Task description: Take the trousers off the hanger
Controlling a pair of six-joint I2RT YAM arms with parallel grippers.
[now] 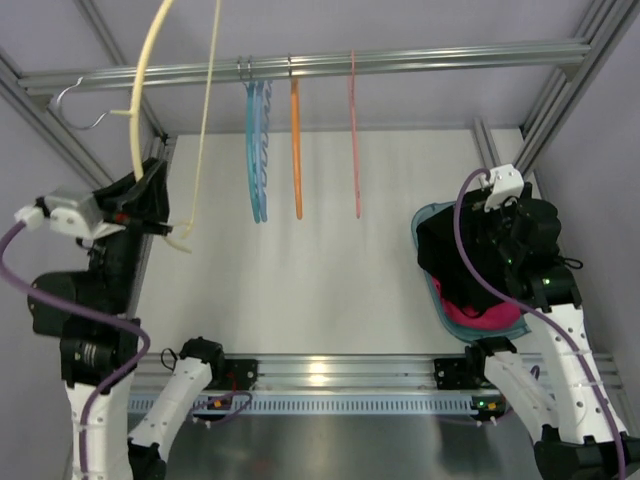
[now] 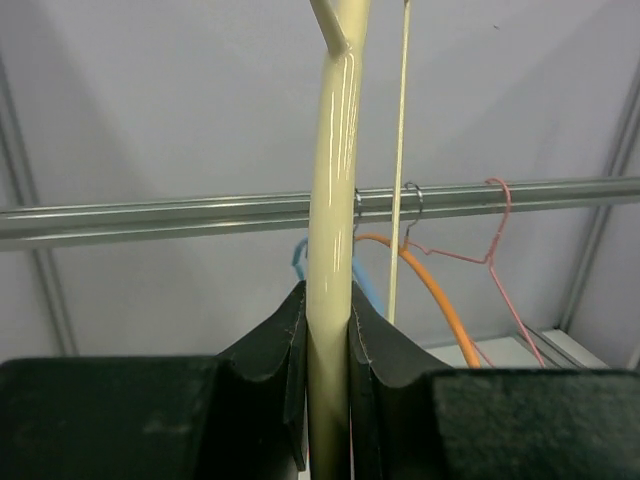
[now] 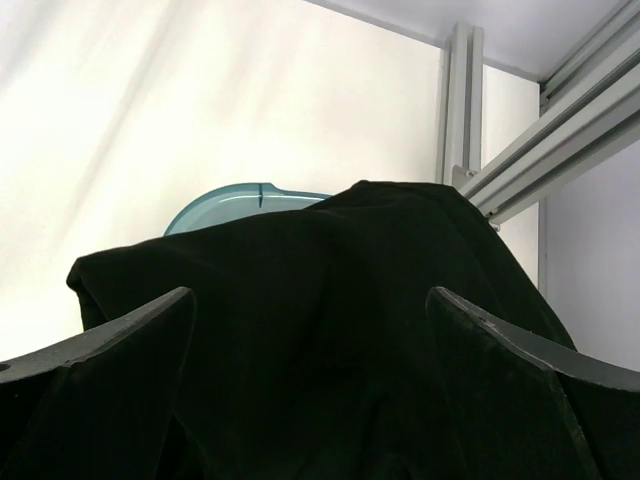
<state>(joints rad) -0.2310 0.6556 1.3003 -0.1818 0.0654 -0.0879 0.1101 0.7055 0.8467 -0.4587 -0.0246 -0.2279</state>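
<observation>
The left gripper (image 2: 328,330) is pinched narrow on the cream hanger (image 2: 333,180), both pads tight on its thick arm. It holds the hanger at the table's (image 1: 330,260) left edge, near of the rail (image 1: 420,58). The right gripper (image 3: 310,330) stands wide, with the black trousers (image 3: 330,280) bulging up between its fingers; I cannot tell whether they touch. The trousers lie heaped in a teal basin (image 3: 225,200) at the right, close to the frame post (image 3: 458,110). Bare table lies between the arms.
</observation>
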